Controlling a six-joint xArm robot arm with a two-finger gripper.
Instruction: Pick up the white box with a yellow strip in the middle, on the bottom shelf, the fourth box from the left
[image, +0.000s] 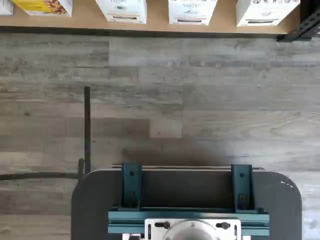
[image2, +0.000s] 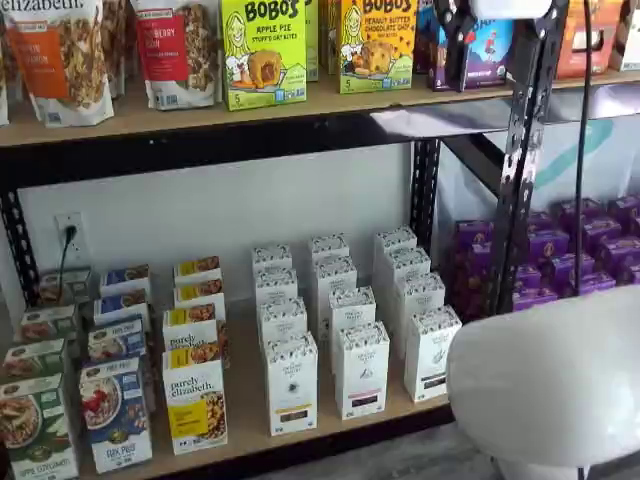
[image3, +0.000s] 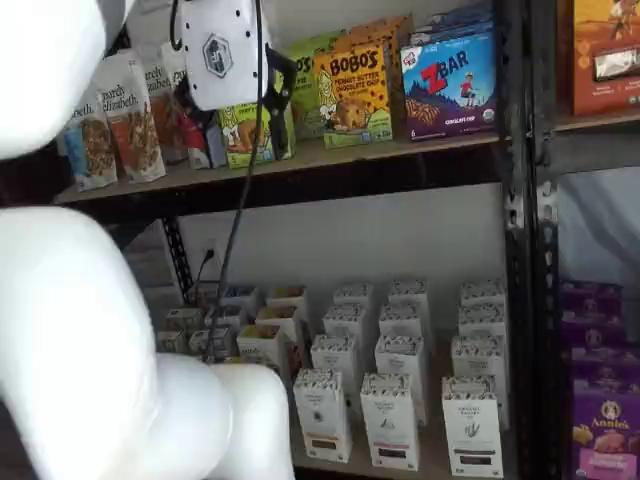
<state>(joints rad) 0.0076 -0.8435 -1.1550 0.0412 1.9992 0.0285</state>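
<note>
The white box (image2: 292, 384), a tall slim carton with a speckled top band and a tan strip low on its front, stands at the front of the bottom shelf (image2: 250, 440), right of a purely elizabeth box (image2: 196, 404). It also shows in a shelf view (image3: 322, 412) and in the wrist view (image: 122, 10). My gripper (image3: 278, 100) hangs high, level with the upper shelf and far above the box. In a shelf view (image2: 458, 40) only its dark fingers show at the top edge. It is open.
Two more rows of white cartons (image2: 361, 368) stand right of the white box, some with black strips. Cereal boxes (image2: 115, 412) fill the shelf's left part. A black upright (image2: 520, 160) and purple boxes (image2: 580, 250) are at the right. The robot's white arm (image3: 90, 330) blocks much of a shelf view.
</note>
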